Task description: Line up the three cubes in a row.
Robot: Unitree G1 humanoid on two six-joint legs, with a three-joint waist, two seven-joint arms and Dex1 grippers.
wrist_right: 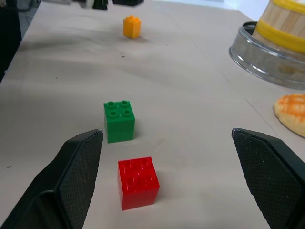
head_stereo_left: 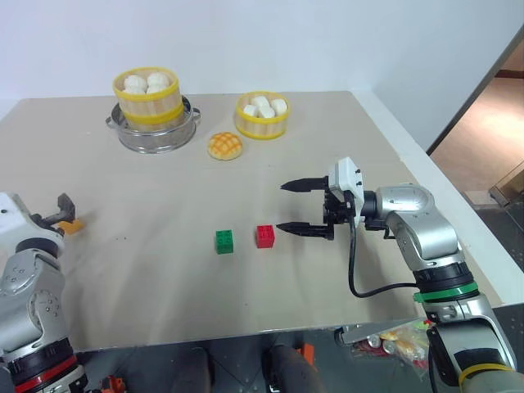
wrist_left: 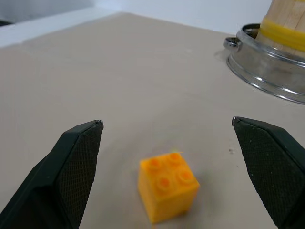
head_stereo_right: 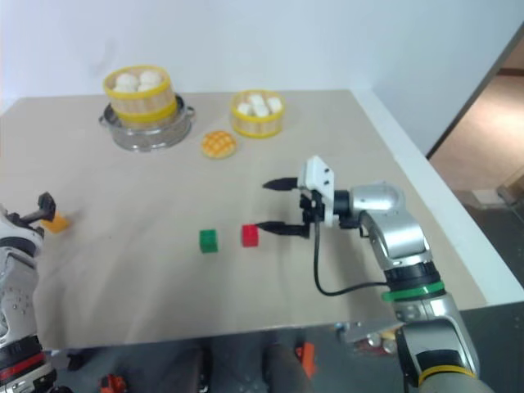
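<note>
Gaping wide, both hands empty: left hand (wrist_left: 167, 138) flanks studded orange-yellow cube (wrist_left: 167, 191); right hand (head_stereo_left: 293, 206) beside glossy red cube (head_stereo_left: 264, 236).

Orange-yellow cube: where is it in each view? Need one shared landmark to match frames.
Left eye view: orange-yellow cube at the table's far left, by the left claw.
Right eye view: far left again.
Left wrist view: between the open fingers, low centre.
Right wrist view: far, beyond the green cube.
Shared landmark: the steel steamer pot.
</note>
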